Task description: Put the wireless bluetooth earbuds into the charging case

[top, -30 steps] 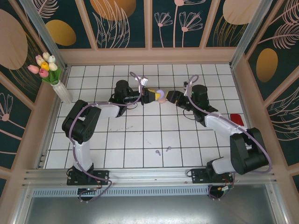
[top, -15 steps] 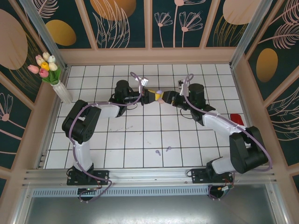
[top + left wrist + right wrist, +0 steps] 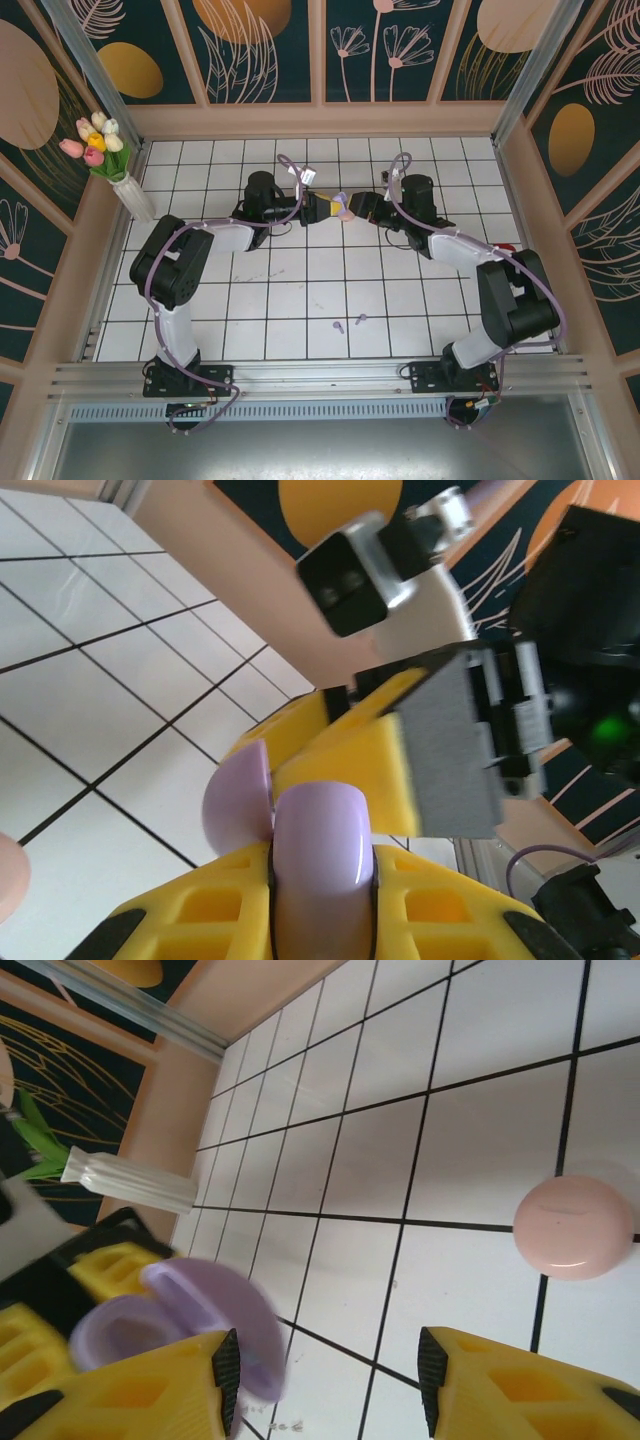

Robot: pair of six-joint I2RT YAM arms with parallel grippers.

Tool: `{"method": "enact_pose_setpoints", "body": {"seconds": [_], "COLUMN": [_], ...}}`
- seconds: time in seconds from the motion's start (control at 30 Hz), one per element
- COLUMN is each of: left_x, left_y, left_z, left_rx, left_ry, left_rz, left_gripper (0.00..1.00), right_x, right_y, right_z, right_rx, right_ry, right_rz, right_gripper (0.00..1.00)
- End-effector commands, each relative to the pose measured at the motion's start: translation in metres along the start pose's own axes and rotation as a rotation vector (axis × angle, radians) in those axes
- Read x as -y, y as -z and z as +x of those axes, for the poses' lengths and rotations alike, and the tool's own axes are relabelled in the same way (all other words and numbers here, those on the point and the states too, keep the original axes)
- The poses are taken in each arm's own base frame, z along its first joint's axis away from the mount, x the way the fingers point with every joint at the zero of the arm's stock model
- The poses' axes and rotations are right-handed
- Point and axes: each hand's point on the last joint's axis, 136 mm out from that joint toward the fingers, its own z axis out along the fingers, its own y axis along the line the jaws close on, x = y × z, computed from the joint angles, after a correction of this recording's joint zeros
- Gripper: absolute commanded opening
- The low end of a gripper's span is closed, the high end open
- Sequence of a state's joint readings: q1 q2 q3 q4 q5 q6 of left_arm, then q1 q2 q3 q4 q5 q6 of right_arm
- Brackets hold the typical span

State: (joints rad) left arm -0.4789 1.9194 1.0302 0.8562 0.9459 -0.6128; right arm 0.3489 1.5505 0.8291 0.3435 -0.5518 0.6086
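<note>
Enclosure: a white tiled surface (image 3: 250,300) with dark grid lines. It is bounded by a peach wooden frame and dark teal wall panels (image 3: 350,50) painted with leaf and flower motifs.

Count: two arms, two round cases, two earbuds, one vase.

The white vase (image 3: 133,197) stands upright at the upper left of the top view, at the edge of the surface, and holds a bunch of tulips (image 3: 95,140).

Both arms reach to the upper centre of the top view, where they meet tip to tip.

The left gripper (image 3: 320,905) has its yellow jaws pressed onto the lilac charging case (image 3: 322,840), pinching it clear of the surface. The case lid (image 3: 237,798) is swung open. The inside of the case is blurred and its contents cannot be told.

The right gripper (image 3: 325,1385) has its jaws partly open with nothing held between them. In the right wrist view one of its fingers sits just beside the open lid, at the lower left of that frame. In the left wrist view one of its yellow fingers, with a grey pad, is right against the case.

The pink charging case (image 3: 573,1227) lies closed on the surface at the right of the right wrist view, apart from both grippers.

The two lilac earbuds (image 3: 338,325) lie loose on the surface at the lower centre of the top view. The second (image 3: 361,319) is just beside the first. Both are well apart from the cases and the grippers.
</note>
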Motion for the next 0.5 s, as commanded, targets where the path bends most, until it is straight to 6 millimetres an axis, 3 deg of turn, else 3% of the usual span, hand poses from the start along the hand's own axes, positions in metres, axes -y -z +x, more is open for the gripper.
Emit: {"method": "enact_pose_setpoints", "body": {"seconds": [0.0, 0.2, 0.47], "left_x": [0.031, 0.03, 0.027], "left_y": [0.003, 0.003, 0.002], "left_z": [-0.018, -0.017, -0.013], "left_rx": [0.022, 0.02, 0.007], "left_ry": [-0.106, -0.106, -0.105], "left_rz": [0.073, 0.07, 0.07], "left_gripper": [0.05, 0.05, 0.05], "right_x": [-0.008, -0.013, -0.039], "right_y": [-0.004, 0.0, 0.031], "right_z": [-0.014, -0.013, -0.019], "right_rx": [0.03, 0.033, 0.076], "right_ry": [0.019, 0.03, 0.055], "right_rz": [-0.028, -0.032, -0.093], "right_gripper": [0.52, 0.52, 0.54]}}
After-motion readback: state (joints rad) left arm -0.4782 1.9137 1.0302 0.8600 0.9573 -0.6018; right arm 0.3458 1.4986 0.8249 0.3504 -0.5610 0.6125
